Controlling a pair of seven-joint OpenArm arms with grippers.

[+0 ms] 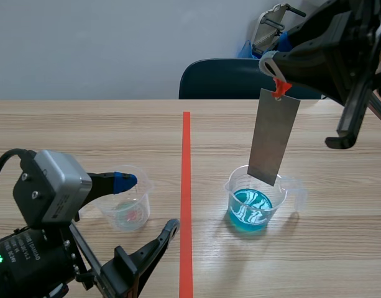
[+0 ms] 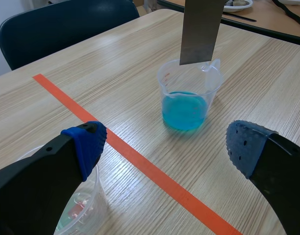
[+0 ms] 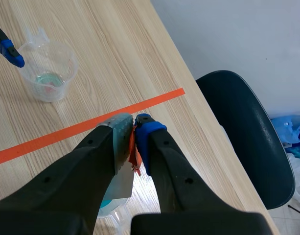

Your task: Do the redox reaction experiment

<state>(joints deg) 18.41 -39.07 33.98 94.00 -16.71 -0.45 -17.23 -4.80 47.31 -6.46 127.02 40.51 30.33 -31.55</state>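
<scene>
A clear beaker of blue liquid (image 1: 255, 205) (image 2: 186, 100) stands right of the tape line. Above it hangs a grey metal strip (image 1: 274, 136) (image 2: 199, 29) on an orange-red clip (image 1: 280, 89) (image 3: 134, 149), its lower end just above the beaker's rim. My right gripper (image 1: 274, 69) (image 3: 134, 126) is shut on the clip, high over the table. A second clear beaker (image 1: 125, 208) (image 3: 47, 71) (image 2: 81, 205) with a little pale liquid and a reddish bit stands left of the line. My left gripper (image 1: 146, 205) (image 2: 164, 142) is open, one finger by this beaker's rim.
A dark blue chair (image 1: 237, 79) (image 3: 250, 132) stands behind the table's far edge. The orange-red tape line (image 1: 186, 198) runs down the table's middle. Another table with objects shows beyond in the left wrist view.
</scene>
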